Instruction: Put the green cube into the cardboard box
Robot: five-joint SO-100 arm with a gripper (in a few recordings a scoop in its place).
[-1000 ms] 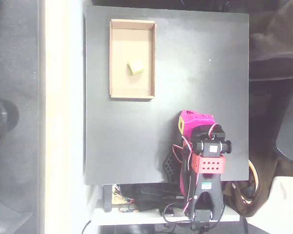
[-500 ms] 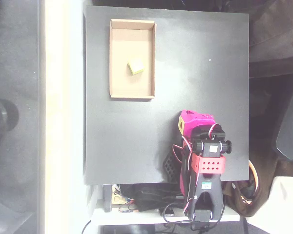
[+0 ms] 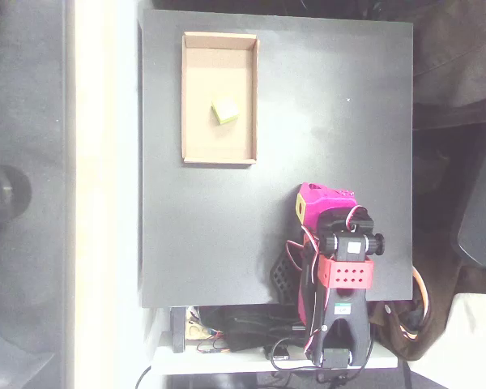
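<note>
The green cube (image 3: 224,111) lies on the floor of the cardboard box (image 3: 219,65), a little right of its middle and apart from the walls. The box sits at the far left of the black table (image 3: 332,121). The magenta arm (image 3: 324,203) is folded up at the table's near right corner, far from the box. The magenta part with a yellow patch at the arm's far end looks like the gripper (image 3: 283,275). Its fingers point down, and the gap between them is hidden. Nothing shows in its grasp.
The arm's red bracket and base (image 3: 346,271) sit at the table's near edge, with wires (image 3: 227,340) trailing below. A pale strip of floor (image 3: 105,194) runs along the table's left side, and dark chairs (image 3: 470,203) stand to the right.
</note>
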